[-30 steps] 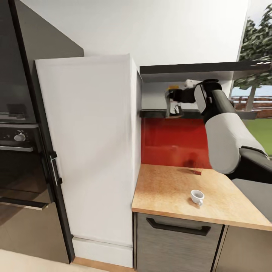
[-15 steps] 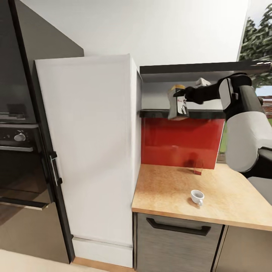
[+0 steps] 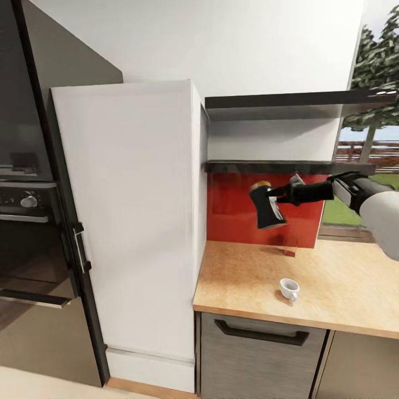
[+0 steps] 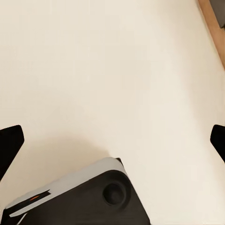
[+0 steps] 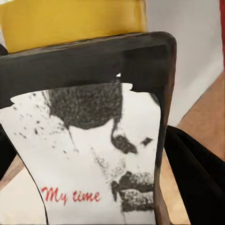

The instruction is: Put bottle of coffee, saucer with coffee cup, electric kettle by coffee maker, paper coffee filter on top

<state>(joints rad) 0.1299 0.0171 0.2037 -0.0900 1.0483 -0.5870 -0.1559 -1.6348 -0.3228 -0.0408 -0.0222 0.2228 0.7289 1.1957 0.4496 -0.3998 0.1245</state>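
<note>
the right gripper (image 3: 282, 195) is clamping the bottle of coffee (image 3: 266, 207) from its right side, holding it in the air in front of the red backsplash (image 3: 238, 213), below the lower kitchen shelf (image 3: 266, 166) and well above the kitchen countertop (image 3: 249, 277). the jar is tilting, its yellow lid (image 3: 260, 185) leaning left. in the right wrist view the bottle of coffee (image 5: 93, 140) is sitting right against the camera, white label with red script facing it, a dark finger (image 5: 194, 173) pressing at its side. the left gripper (image 4: 112, 140) is hanging spread wide over pale floor, holding nothing.

the coffee cup (image 3: 289, 289) is sitting alone near the front edge of the countertop, almost under the jar. a small reddish thing (image 3: 290, 251) is standing at the foot of the backsplash; i cannot tell what it is.

my worry: the grip is side-on and the jar is leaning, so i think it could twist or slip out on the way down. a drop from there could hit the cup or roll off the front edge. setting it down tilted could also tip it over
</note>
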